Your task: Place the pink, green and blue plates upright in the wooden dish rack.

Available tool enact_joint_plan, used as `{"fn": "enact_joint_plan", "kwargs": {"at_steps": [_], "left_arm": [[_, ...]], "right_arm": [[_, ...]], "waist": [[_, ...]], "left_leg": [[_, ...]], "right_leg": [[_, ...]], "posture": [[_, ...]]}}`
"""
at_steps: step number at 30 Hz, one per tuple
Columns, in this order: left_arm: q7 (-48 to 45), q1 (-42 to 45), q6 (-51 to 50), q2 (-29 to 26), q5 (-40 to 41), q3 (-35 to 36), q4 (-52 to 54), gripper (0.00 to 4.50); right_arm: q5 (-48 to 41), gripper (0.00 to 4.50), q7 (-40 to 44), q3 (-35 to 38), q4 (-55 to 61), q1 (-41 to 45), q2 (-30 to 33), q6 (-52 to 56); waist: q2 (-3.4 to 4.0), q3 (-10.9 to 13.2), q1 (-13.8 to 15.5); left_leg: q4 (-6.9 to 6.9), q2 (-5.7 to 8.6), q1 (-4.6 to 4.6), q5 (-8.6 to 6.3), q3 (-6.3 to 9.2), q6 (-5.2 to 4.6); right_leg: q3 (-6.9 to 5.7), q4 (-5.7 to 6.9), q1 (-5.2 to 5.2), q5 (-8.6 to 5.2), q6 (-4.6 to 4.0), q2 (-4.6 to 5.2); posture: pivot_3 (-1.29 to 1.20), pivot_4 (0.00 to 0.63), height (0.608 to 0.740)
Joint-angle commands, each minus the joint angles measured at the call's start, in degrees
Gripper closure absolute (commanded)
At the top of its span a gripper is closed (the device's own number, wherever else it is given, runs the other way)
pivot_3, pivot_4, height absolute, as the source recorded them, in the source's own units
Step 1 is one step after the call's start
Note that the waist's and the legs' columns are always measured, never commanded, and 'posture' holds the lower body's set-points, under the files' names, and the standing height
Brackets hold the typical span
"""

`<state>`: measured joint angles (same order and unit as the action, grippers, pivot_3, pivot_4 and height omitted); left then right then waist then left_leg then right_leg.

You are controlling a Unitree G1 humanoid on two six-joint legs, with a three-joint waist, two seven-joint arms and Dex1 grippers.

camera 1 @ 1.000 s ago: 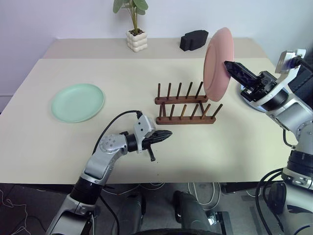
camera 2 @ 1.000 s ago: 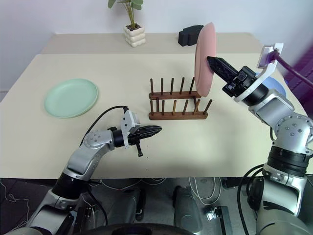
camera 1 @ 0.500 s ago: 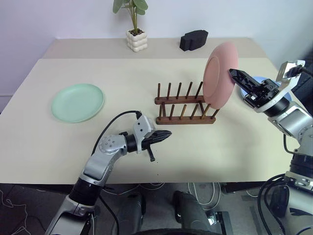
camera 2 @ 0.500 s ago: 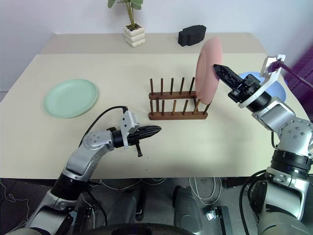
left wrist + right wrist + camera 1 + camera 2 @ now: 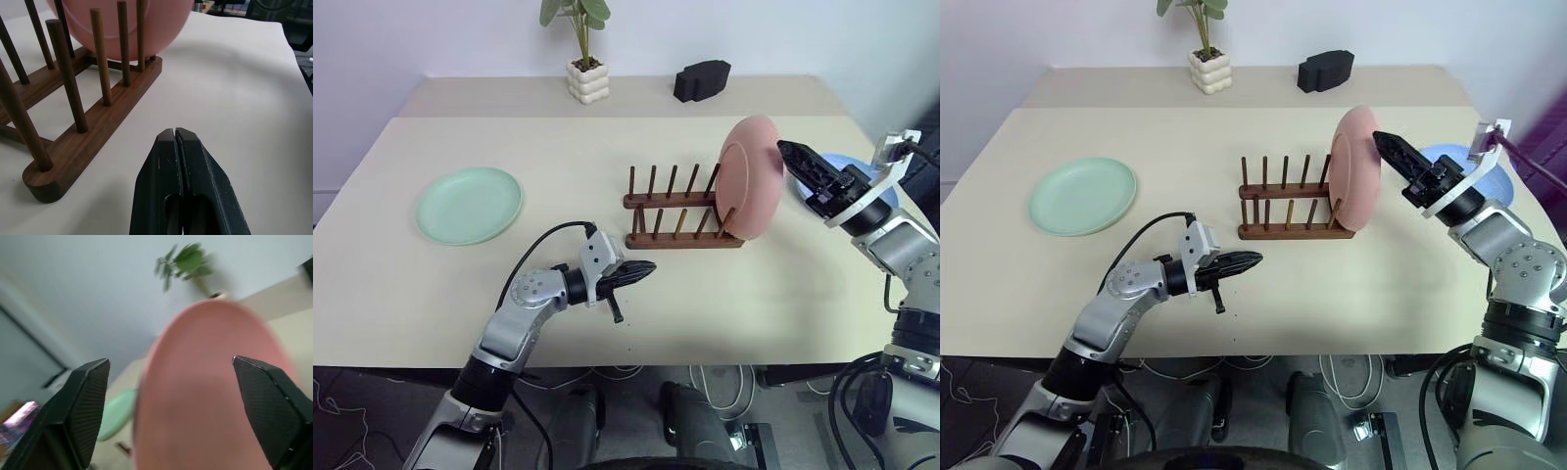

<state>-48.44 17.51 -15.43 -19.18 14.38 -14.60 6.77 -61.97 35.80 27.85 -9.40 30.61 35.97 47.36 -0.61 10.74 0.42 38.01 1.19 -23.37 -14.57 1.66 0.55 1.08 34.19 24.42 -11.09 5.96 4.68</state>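
While the pink plate (image 5: 750, 177) stands upright in the end slot of the wooden dish rack (image 5: 683, 217), the right gripper (image 5: 1393, 157) sits just beside its upper rim, jaws spread wide and empty. The left gripper (image 5: 644, 270), jaws pressed shut, hovers over bare table (image 5: 754, 304) before the rack; the green plate (image 5: 469, 204) lies well apart.

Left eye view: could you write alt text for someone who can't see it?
A pink plate stands upright at the right end of a wooden dish rack, the open right gripper beside it. A green plate lies flat far left.
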Motion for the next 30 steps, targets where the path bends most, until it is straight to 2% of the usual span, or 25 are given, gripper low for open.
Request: {"fn": "enact_joint_plan", "kwargs": {"at_steps": [1,9,13,16,19,23,27,30], "left_arm": [[-0.1,-0.3,0.4,0.0,0.8,0.5,2.1,4.50],[-0.1,-0.5,0.6,-0.3,1.0,1.0,2.3,4.50],[2.3,-0.2,-1.1,-1.7,3.4,6.8,4.3,4.50],[6.6,0.2,-4.0,-3.4,5.7,14.2,5.4,3.69],[12.5,-0.3,-6.8,-7.1,6.1,23.4,5.4,2.20],[20.4,-0.1,-9.8,-10.8,2.7,29.5,2.4,0.07],[30.5,2.1,-18.9,-11.9,3.3,37.3,-0.1,0.02],[36.3,3.7,-24.8,-12.3,2.8,40.6,-1.5,0.02]], "right_arm": [[2.3,0.72,0.8,3.0,0.3,2.6,3.1,-4.1],[8.7,0.72,2.6,5.9,-1.6,2.3,10.0,-10.4],[11.0,0.72,7.1,4.1,4.3,-0.5,12.8,-11.6],[13.1,0.64,11.4,-0.3,13.1,-2.9,14.7,-12.6],[14.0,0.64,16.1,-7.5,23.7,-3.7,15.7,-12.6],[17.5,0.64,17.4,-15.8,29.1,-2.5,14.1,-13.5],[25.9,0.64,18.6,-26.4,31.2,-1.2,11.6,-17.8],[28.6,0.64,18.9,-30.4,31.0,-1.0,9.0,-19.3]], "waist": [[0.01,0.0,0.0],[0.02,0.0,0.1],[0.02,0.0,-0.1],[0.13,0.0,-0.7],[0.15,0.1,-1.5],[0.12,0.1,-1.3],[-0.11,0.2,-0.9],[-0.24,0.2,-0.8]], "left_leg": [[0.00,0.00,0.00,0.00,0.00,0.00],[0.00,0.00,0.00,0.00,-0.01,0.00],[-0.01,-0.01,0.00,-0.01,-0.01,-0.01],[-0.03,-0.06,0.01,-0.01,0.00,-0.02],[-0.05,-0.09,0.03,-0.02,0.03,-0.03],[-0.05,-0.11,0.05,-0.05,0.05,-0.09],[0.01,-0.07,-0.01,-0.05,0.05,-0.08],[0.01,-0.05,-0.02,-0.05,0.09,-0.07]], "right_leg": [[0.00,0.00,0.00,0.00,0.00,0.00],[0.00,-0.02,0.00,0.00,0.00,0.00],[0.00,-0.02,0.01,0.00,0.00,-0.02],[0.00,0.04,0.05,0.00,0.00,-0.05],[0.00,0.08,0.08,-0.01,0.02,-0.07],[-0.04,0.09,0.08,-0.01,0.03,-0.12],[-0.02,0.03,0.05,-0.02,0.07,0.03],[-0.04,0.02,0.05,0.07,0.24,0.03]], "posture": [[0.00,0.150,0.736],[0.00,0.150,0.736],[0.00,0.150,0.736],[0.00,0.150,0.736],[0.00,0.150,0.736],[0.00,0.150,0.736],[0.00,0.150,0.736],[0.00,0.150,0.736]]}}
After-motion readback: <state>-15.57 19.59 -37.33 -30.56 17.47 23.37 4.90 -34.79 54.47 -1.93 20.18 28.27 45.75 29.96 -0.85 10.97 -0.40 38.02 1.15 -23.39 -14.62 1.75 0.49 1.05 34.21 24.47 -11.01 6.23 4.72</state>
